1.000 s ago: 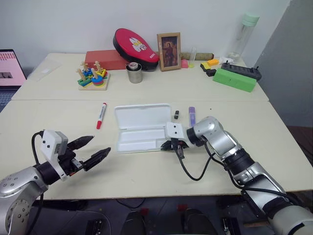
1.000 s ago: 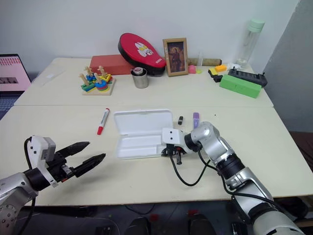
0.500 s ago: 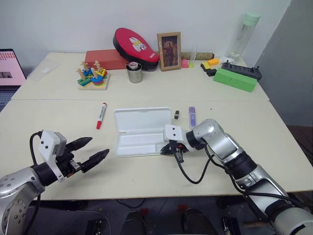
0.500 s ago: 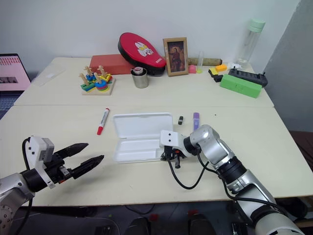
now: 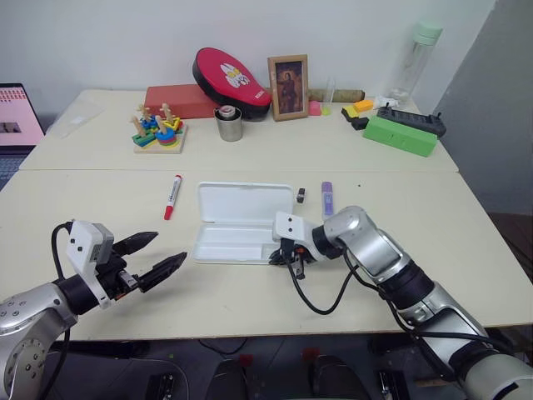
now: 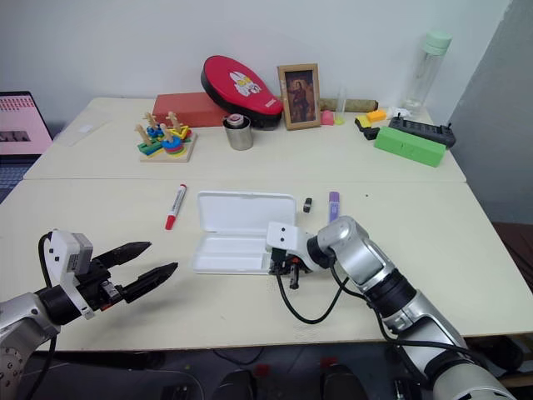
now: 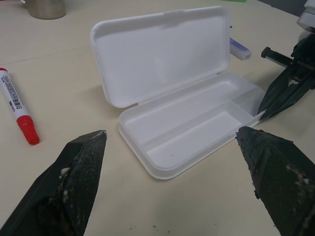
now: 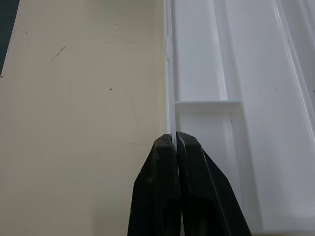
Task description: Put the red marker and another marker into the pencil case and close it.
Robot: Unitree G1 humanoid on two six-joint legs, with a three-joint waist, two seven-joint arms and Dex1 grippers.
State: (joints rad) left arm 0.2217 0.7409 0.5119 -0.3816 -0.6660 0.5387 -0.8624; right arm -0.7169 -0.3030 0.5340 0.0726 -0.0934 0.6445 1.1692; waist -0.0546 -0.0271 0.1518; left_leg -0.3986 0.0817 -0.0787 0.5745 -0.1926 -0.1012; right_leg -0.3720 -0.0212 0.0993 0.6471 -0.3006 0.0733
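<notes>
Starting on your left, the left gripper (image 5: 154,258) hangs above the near edge of the table (image 5: 100,200), fingers spread wide and holding nothing; it looks parked, aimed toward the work so it is ready for a pickup. Ahead of it and a little beyond its tips lies the red marker (image 5: 172,197), flat on the table and apart from everything, cap end nearer you. By my reading that is the natural first grab for this hand.

Further right of that gripper sits the pencil case (image 5: 241,223), lid thrown back and tray facing up, empty in all three compartments, so neither marker is in yet.

At the case's right end you have the right gripper (image 6: 290,268), fingers pinched tight on the thin rim of the tray; the right wrist view shows the white edge caught between the two black fingers (image 8: 194,196). I judge that this grip is there to steady or drag the light box so it will not skate.

Just beyond that gripper, near the case's lid corner, lies the purple highlighter (image 5: 326,197), with a tiny black object (image 5: 301,195) beside it, both untouched.
</notes>
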